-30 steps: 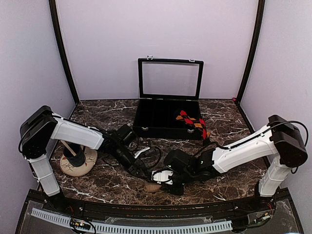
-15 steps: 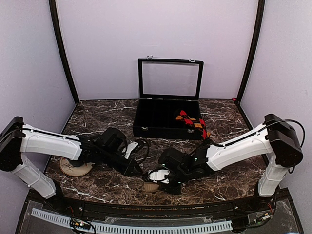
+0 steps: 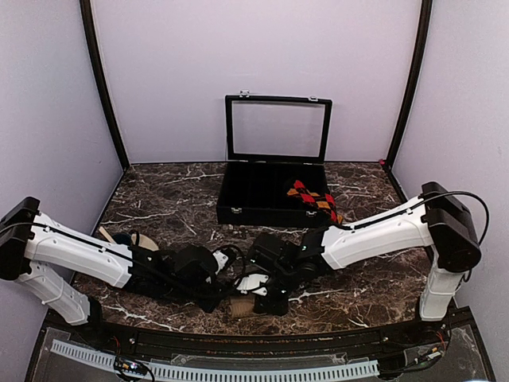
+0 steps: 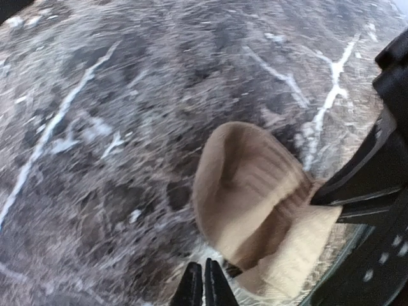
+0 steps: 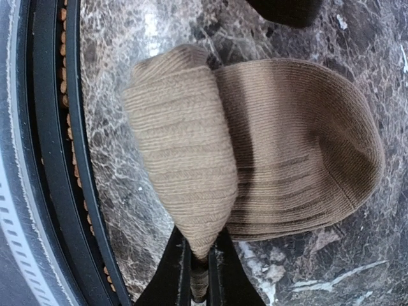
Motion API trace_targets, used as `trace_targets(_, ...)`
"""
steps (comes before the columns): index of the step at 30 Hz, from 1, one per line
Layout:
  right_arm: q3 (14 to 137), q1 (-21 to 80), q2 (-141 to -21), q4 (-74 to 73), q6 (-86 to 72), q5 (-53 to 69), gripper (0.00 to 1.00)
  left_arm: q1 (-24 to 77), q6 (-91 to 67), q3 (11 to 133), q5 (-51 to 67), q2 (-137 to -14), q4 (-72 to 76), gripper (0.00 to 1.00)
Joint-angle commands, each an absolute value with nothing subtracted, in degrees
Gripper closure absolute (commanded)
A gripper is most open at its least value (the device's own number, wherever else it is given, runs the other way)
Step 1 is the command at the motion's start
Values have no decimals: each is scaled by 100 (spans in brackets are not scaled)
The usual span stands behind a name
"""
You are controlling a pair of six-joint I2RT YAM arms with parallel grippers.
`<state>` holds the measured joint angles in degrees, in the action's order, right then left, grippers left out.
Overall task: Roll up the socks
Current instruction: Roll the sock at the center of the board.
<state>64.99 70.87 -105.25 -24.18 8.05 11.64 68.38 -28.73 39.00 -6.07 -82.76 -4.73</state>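
Note:
A tan ribbed sock (image 5: 299,146) lies on the marble table near the front edge, with its cuff end folded over into a thick flap (image 5: 182,146). My right gripper (image 5: 199,271) is shut on the tip of that flap. In the top view the sock (image 3: 241,307) sits between the two grippers. My left gripper (image 4: 204,287) has its fingers pressed together, empty, just short of the sock's near edge (image 4: 255,191). In the top view the left gripper (image 3: 223,294) is left of the sock and the right gripper (image 3: 261,301) is right of it.
An open black case (image 3: 238,208) with a raised glass lid stands at the back centre and holds red and orange argyle socks (image 3: 314,199). Part of another tan item (image 3: 107,235) shows behind the left arm. The black front rail (image 5: 70,159) runs close by the sock.
My left arm has dropped low and its gripper has slid right up to the sock. My right gripper has moved left with the sock's flap in it.

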Motion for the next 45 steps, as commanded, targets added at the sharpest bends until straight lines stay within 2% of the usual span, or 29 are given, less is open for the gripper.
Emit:
trace_targets(1,6921,6914,-10688,-2896,687,1670,100,7196,-3174,3775,-1880,-7963,-793,93)
trace_targets(10,7337,6658,-11045,-3521,690,2215,100,8031,-3944,3509,-3589,-7429,-1258,91)
trace_targets(22,7715,6563,-11449,-3924,808,2696,100,9060,-4094,3382,-4491,-7020,-1287,90)
trace_targets(31,7987,6444,-11701,-4138,804,2984,100,9757,-3339,3631,-4406,-7247,-957,86)
trace_targets(45,8128,6434,-11883,-4225,783,3123,100,9827,-1440,4185,-3457,-8279,-692,72)
